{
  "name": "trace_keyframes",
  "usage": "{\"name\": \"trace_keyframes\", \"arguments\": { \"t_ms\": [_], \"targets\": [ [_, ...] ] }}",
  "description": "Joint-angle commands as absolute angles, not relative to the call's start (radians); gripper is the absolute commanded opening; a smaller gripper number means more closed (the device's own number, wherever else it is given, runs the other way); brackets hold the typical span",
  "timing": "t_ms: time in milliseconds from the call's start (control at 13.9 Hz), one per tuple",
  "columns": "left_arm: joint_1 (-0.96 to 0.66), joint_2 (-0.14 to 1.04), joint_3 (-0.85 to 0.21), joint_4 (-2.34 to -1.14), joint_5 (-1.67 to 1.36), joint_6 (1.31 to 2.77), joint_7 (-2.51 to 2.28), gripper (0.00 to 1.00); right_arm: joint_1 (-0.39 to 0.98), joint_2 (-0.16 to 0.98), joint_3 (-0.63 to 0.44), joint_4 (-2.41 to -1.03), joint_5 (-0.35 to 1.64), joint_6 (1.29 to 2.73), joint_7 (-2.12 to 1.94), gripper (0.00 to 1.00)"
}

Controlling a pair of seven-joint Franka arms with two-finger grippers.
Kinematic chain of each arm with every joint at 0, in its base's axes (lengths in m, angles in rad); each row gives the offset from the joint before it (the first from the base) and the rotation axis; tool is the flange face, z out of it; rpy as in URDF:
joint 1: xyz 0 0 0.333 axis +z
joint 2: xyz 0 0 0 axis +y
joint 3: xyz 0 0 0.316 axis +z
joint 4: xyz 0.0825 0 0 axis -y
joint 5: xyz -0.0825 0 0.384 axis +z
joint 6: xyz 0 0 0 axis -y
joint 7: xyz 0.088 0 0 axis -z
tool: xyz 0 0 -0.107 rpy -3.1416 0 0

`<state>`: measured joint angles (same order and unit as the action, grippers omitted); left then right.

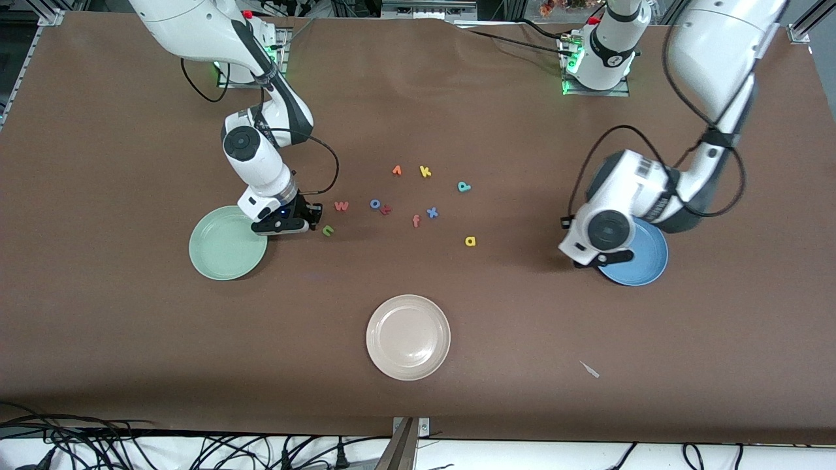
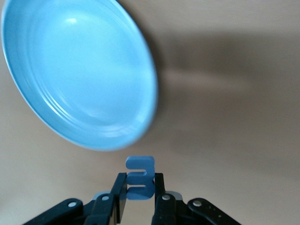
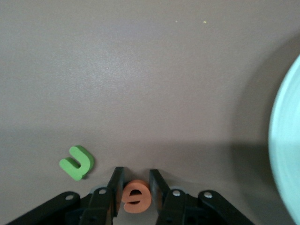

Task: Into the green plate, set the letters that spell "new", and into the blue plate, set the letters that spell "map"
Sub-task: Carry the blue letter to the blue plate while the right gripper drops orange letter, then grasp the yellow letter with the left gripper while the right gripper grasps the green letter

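Two letters are in the jaws right now, none in a plate yet. Right gripper (image 3: 133, 185) is clamped on the orange "e" (image 3: 136, 197), low at the table between the green plate (image 1: 222, 251) and the green "n" (image 1: 328, 230); looks like a fresh pick, whether it's off the surface I can't tell. Left gripper (image 2: 139, 187) is pinching the blue "m" (image 2: 139, 182) just off the rim of the blue plate (image 2: 79, 70), plate empty.

Remaining on the table: pink "w" (image 1: 341, 206) near the "n", teal "p" (image 1: 464, 187) and yellow "a" (image 1: 470, 241) toward the left arm's end of the letter cluster.

My read on next moves: left carries the "m" over the blue plate's middle and lets go; right lifts the "e" and moves over the green plate before release. Foam is light, so a letter may stick to a finger pad.
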<state>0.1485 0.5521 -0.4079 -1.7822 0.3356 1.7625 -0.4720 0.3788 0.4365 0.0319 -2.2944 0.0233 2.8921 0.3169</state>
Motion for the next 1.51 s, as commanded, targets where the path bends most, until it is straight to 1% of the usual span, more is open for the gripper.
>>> {"name": "trace_keyframes", "arguments": {
  "t_ms": [0, 144, 216, 287, 431, 503, 575, 718, 790, 862, 934, 1006, 1078, 1221, 1293, 1437],
  "targets": [
    [0.25, 0.581, -0.42, -1.769, 0.353, 1.785, -0.191, 0.0, 0.373, 0.394, -0.015, -2.303, 0.023, 2.831, 0.215, 0.09],
    [0.31, 0.612, -0.419, -1.77, 0.353, 1.853, -0.045, 0.0, 0.373, 0.359, -0.055, -2.269, 0.023, 2.728, 0.143, 0.09],
    [0.324, 0.615, -0.419, -1.772, 0.353, 1.868, -0.028, 0.43, 0.373, 0.348, -0.066, -2.247, 0.023, 2.685, 0.115, 0.09],
    [0.324, 0.609, -0.42, -1.772, 0.351, 1.868, -0.037, 0.99, 0.373, 0.336, -0.077, -2.223, 0.023, 2.628, 0.095, 0.09],
    [0.316, 0.592, -0.431, -1.76, 0.33, 1.864, -0.108, 1.0, 0.373, 0.33, -0.11, -2.146, 0.023, 2.504, 0.024, 0.09],
    [0.302, 0.591, -0.455, -1.749, 0.33, 1.864, -0.17, 1.0, 0.373, 0.33, -0.141, -2.126, 0.023, 2.47, -0.023, 0.1],
    [0.289, 0.598, -0.487, -1.731, 0.33, 1.867, -0.242, 1.0, 0.371, 0.333, -0.168, -2.126, 0.023, 2.468, -0.07, 0.1],
    [0.226, 0.623, -0.503, -1.701, 0.296, 1.876, -0.328, 1.0, 0.368, 0.345, -0.214, -2.138, 0.023, 2.509, -0.173, 0.12],
    [0.192, 0.636, -0.503, -1.671, 0.27, 1.89, -0.327, 1.0, 0.368, 0.35, -0.228, -2.146, 0.028, 2.522, -0.198, 0.22],
    [0.157, 0.649, -0.505, -1.651, 0.258, 1.904, -0.331, 1.0, 0.367, 0.35, -0.229, -2.151, 0.028, 2.528, -0.199, 0.4],
    [0.103, 0.655, -0.503, -1.646, 0.246, 1.916, -0.345, 1.0, 0.367, 0.35, -0.229, -2.151, 0.029, 2.528, -0.198, 0.52],
    [0.069, 0.653, -0.502, -1.646, 0.22, 1.977, -0.397, 1.0, 0.367, 0.35, -0.229, -2.149, 0.029, 2.528, -0.187, 0.6],
    [0.058, 0.652, -0.506, -1.666, 0.215, 2.07, -0.469, 1.0, 0.367, 0.35, -0.226, -2.149, 0.031, 2.523, -0.18, 0.6],
    [-0.015, 0.655, -0.508, -1.692, 0.221, 2.158, -0.59, 1.0, 0.37, 0.345, -0.201, -2.148, 0.032, 2.52, -0.108, 0.61],
    [-0.034, 0.657, -0.509, -1.703, 0.225, 2.196, -0.638, 1.0, 0.37, 0.345, -0.169, -2.145, 0.032, 2.52, -0.048, 0.64],
    [-0.104, 0.681, -0.5, -1.715, 0.235, 2.29, -0.743, 1.0, 0.374, 0.35, -0.1, -2.14, 0.031, 2.526, 0.117, 0.64]
  ]
}}
